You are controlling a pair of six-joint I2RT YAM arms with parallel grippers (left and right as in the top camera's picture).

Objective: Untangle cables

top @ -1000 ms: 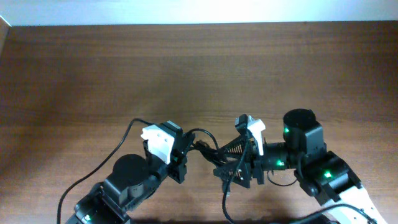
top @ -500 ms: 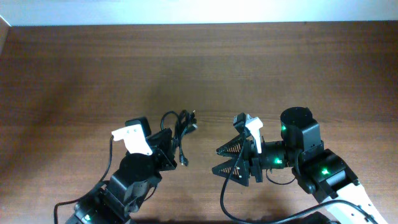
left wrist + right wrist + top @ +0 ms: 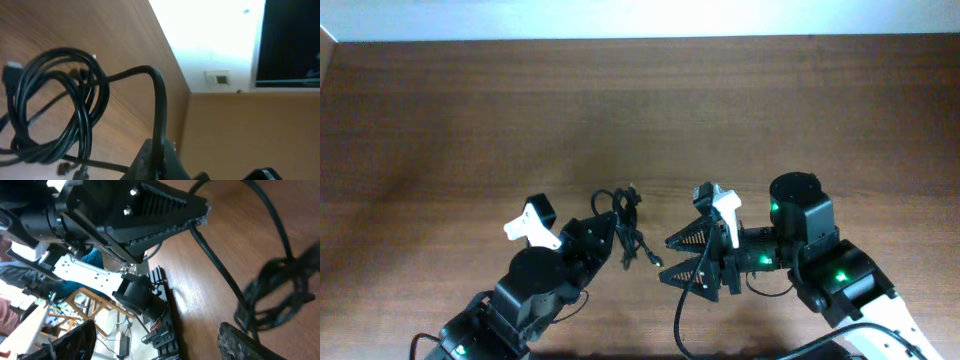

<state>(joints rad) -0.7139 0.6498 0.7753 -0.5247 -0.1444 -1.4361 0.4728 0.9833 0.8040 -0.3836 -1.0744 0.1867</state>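
Cables [image 3: 623, 222] swung rightward, pinched in left fingers [image 3: 604, 237].

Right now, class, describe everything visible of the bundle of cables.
The cables are thin, glossy black cords gathered in overlapping loops, with small plugs at loose ends. One strand arches up into the shut left gripper, which pinches it. The bundle sits over the wooden table between both arms; the open right gripper stands close beside it.
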